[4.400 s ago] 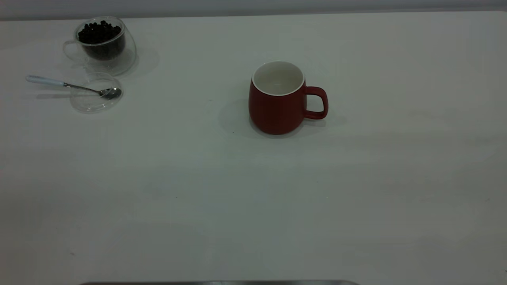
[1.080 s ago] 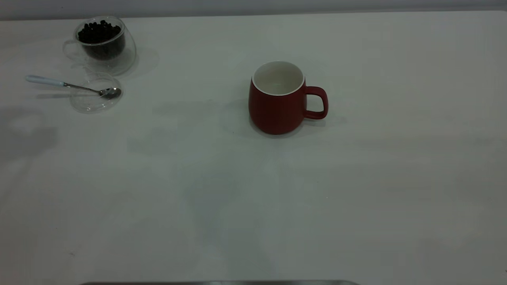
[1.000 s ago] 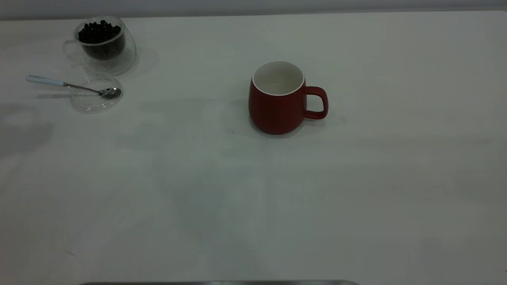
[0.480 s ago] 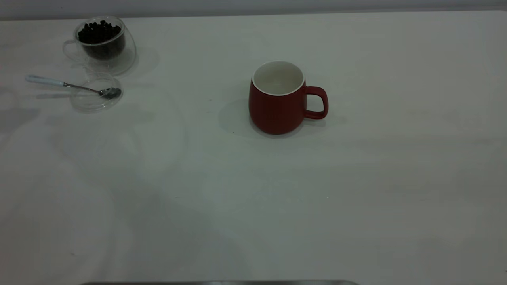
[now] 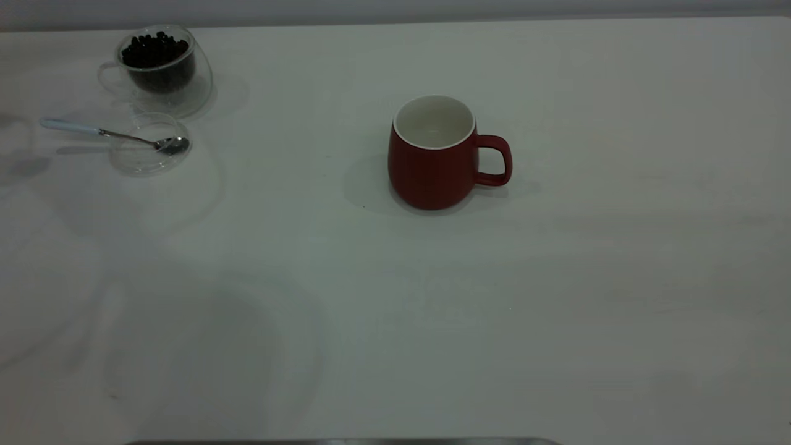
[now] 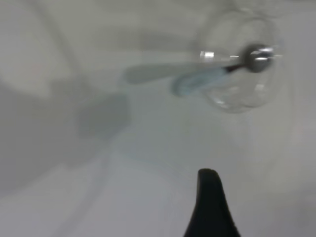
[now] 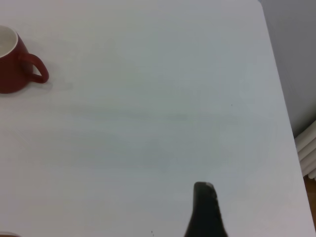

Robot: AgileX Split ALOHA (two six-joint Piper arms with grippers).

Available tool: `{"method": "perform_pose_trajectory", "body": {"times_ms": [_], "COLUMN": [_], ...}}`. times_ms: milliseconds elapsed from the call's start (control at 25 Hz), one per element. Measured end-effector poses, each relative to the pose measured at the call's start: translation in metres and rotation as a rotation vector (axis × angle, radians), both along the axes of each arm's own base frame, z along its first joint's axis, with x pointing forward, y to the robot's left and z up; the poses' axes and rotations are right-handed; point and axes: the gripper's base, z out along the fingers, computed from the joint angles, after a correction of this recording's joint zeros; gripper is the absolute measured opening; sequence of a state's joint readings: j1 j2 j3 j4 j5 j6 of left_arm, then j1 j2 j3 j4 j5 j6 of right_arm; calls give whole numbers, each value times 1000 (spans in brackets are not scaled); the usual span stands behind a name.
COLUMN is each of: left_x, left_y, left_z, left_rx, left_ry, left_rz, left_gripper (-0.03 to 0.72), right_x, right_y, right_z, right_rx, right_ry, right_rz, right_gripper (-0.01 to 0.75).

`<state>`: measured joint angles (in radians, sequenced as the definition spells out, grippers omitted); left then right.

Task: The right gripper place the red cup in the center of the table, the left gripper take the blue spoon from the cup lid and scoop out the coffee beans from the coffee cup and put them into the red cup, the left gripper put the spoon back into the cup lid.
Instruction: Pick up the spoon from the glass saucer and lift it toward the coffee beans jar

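The red cup (image 5: 432,161) stands upright and empty near the middle of the white table (image 5: 556,278), handle to the right. At the far left the glass coffee cup (image 5: 157,71) holds dark coffee beans (image 5: 154,50). In front of it the blue spoon (image 5: 93,131) rests with its bowl on the clear cup lid (image 5: 148,154). Neither arm appears in the exterior view. The left gripper (image 6: 208,202) hovers over bare table a short way from the blurred spoon (image 6: 202,81) and lid (image 6: 242,94). The right gripper (image 7: 205,210) hangs over bare table, well away from the red cup (image 7: 12,64).
The table's far right edge (image 7: 281,98) shows in the right wrist view, with a white ribbed object (image 7: 308,153) beyond it. A dark strip (image 5: 340,441) runs along the table's front edge. Soft shadows lie over the table's left part.
The cups, spoon and lid have stayed where they were. The faint shadows on the table have drifted from the middle to the left, toward the spoon and lid.
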<state>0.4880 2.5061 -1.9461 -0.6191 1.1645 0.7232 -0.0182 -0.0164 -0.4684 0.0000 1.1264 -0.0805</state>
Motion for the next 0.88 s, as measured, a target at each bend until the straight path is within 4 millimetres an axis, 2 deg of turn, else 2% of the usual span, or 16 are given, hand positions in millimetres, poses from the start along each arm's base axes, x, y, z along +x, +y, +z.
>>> {"method": "perform_pose_trajectory", "body": {"times_ms": [240, 600, 880], "left_x": [12, 14, 19], "left_y": [8, 6, -2], "left_z": [-27, -69, -75], "left_rx": [18, -42, -156], "left_ry": [6, 38, -27], "left_rz": [1, 8, 41], "left_gripper": [588, 588, 588], "right_x": [0, 0, 0], "right_y": [0, 0, 0], "right_z": [0, 0, 0], "right_rx": [0, 0, 0], "right_ry": [0, 0, 0], "right_rz": [0, 0, 0], "right_gripper": [590, 590, 590]}}
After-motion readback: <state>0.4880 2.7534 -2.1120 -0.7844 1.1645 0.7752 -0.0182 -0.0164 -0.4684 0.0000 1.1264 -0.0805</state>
